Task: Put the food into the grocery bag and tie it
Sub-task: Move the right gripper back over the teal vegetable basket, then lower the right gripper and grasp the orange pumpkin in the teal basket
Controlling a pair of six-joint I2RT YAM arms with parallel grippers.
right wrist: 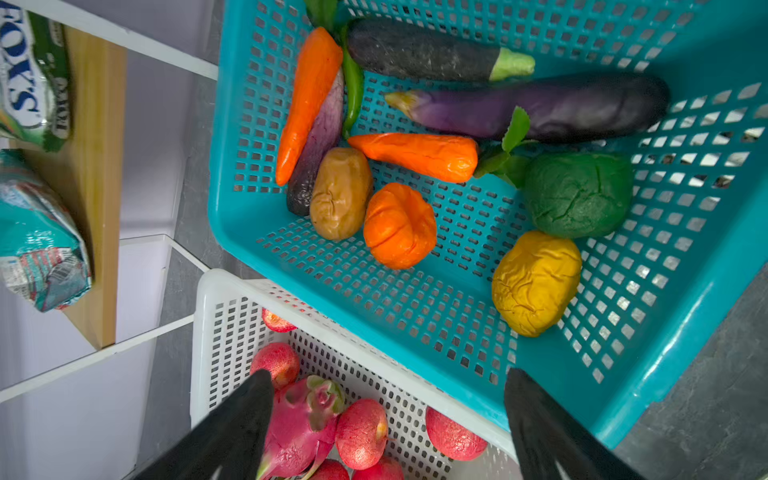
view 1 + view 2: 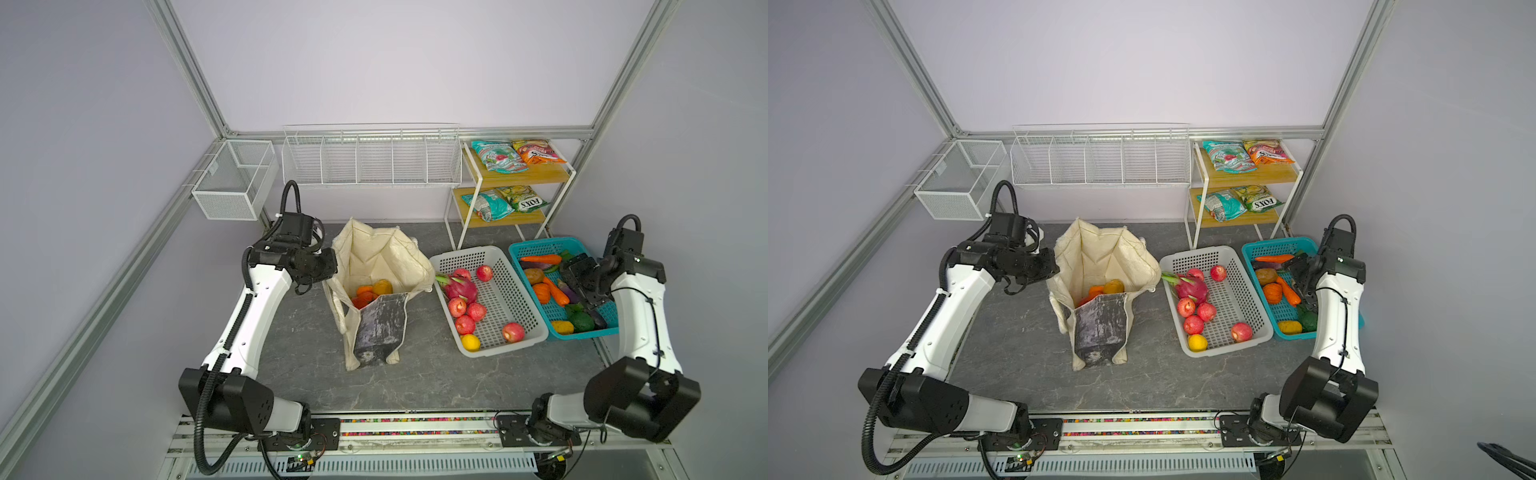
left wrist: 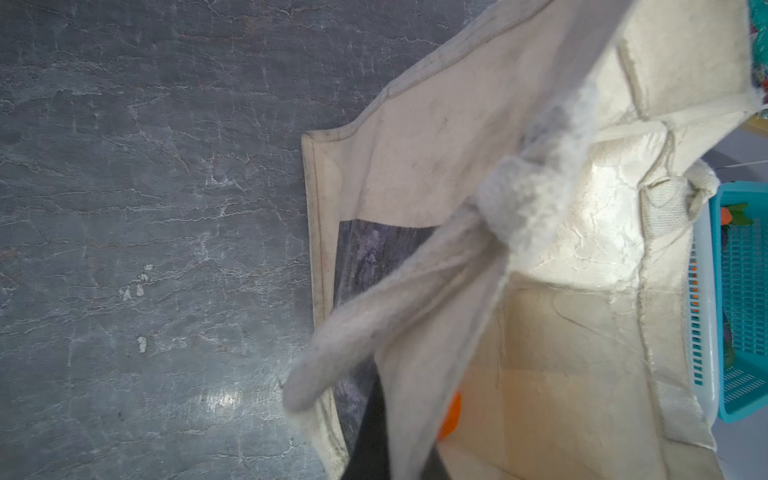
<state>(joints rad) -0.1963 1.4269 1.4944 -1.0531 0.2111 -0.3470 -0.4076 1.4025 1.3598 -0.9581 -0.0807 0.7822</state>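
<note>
1. Over the teal basket (image 2: 544, 242), the right gripper (image 1: 386, 374) hovers with fingers spread wide, empty.
2. At the middle of the table (image 2: 415, 374), the left gripper (image 2: 329, 268) clamps its fingers on the rim of the bag (image 2: 376, 253), which stands upright, mouth upward.
3. Advised: descend on the potato (image 1: 340, 193), which lies flat alongside a small eggplant (image 1: 320, 141), and close across its short width.

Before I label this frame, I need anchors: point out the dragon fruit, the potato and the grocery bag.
dragon fruit (image 2: 462, 289): in a top view, pink body.
potato (image 1: 340, 193): right wrist view, brown middle.
grocery bag (image 2: 380, 328): in a top view, dark marbled panel.
</note>
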